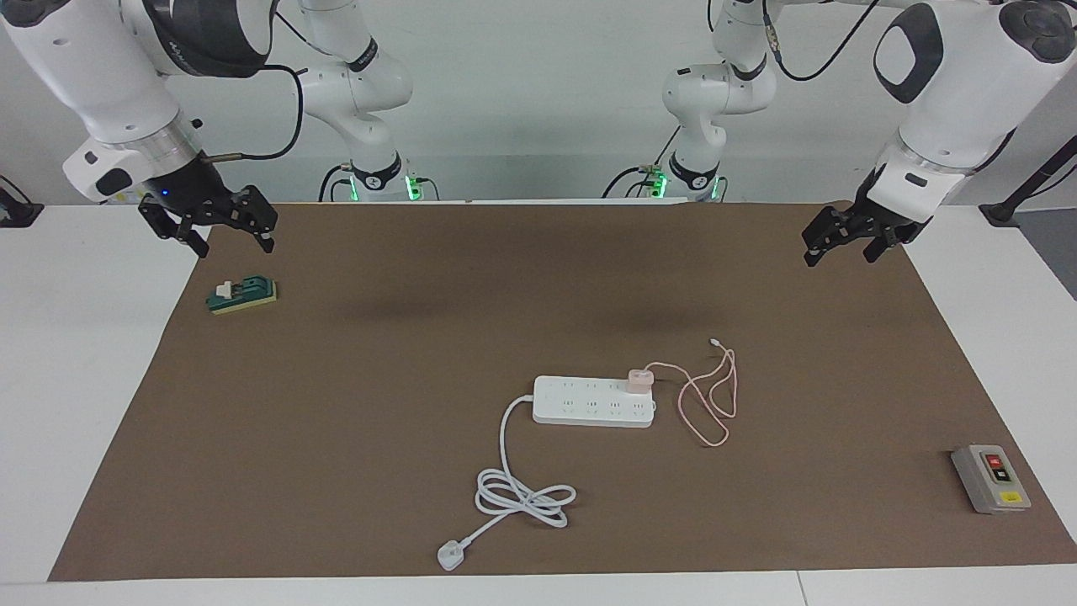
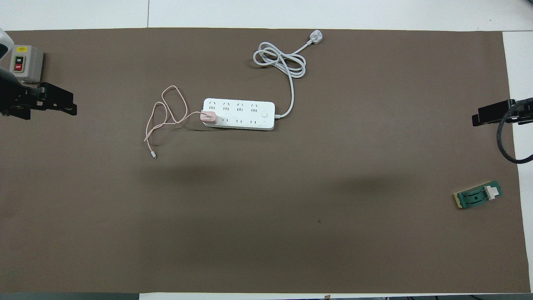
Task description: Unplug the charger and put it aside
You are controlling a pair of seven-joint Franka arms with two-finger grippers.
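Note:
The pale pink charger is plugged into the white power strip, in the socket at the strip's end toward the left arm. Its thin pink cable lies looped on the brown mat beside that end. In the overhead view the charger sits on the strip with the cable beside it. My left gripper is open and empty, up over the mat's edge at the left arm's end. My right gripper is open and empty, over the mat's edge at the right arm's end. Both are well away from the charger.
The strip's thick white cord coils farther from the robots and ends in a plug. A grey box with red and dark buttons stands at the left arm's end. A small green switch block lies off to one side of the right gripper.

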